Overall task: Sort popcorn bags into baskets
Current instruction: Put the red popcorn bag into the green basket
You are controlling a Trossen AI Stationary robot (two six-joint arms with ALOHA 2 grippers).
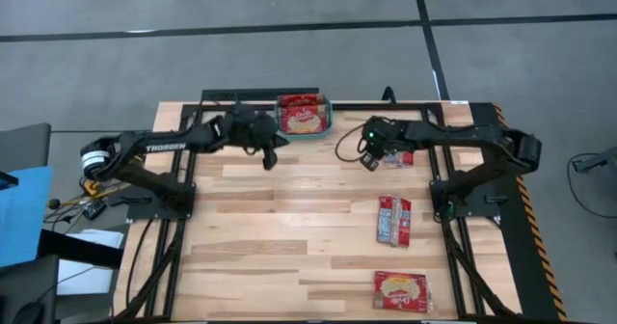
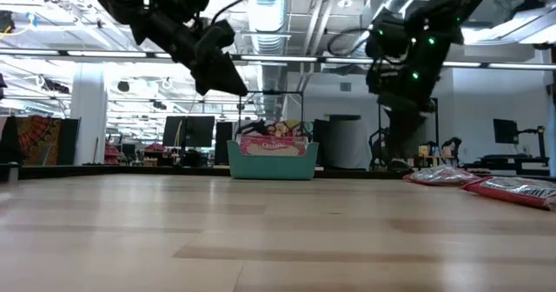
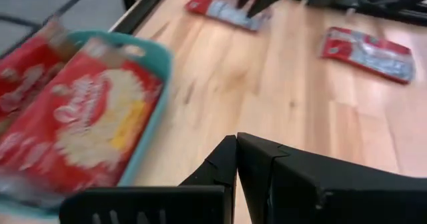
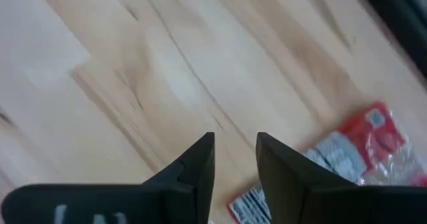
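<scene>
The teal basket stands at the table's far edge with red popcorn bags lying in it; its wall also shows in the low view. My left gripper hangs shut and empty in the air just near-left of the basket. My right gripper is open and empty above bare wood, beside a red and silver popcorn bag that lies flat at the far right. Two more bags lie flat farther toward the near edge.
A black frame runs along the table's far edge and down both sides by the arm bases. Bare wood fills the middle and left of the table. In the low view two bags lie at the right.
</scene>
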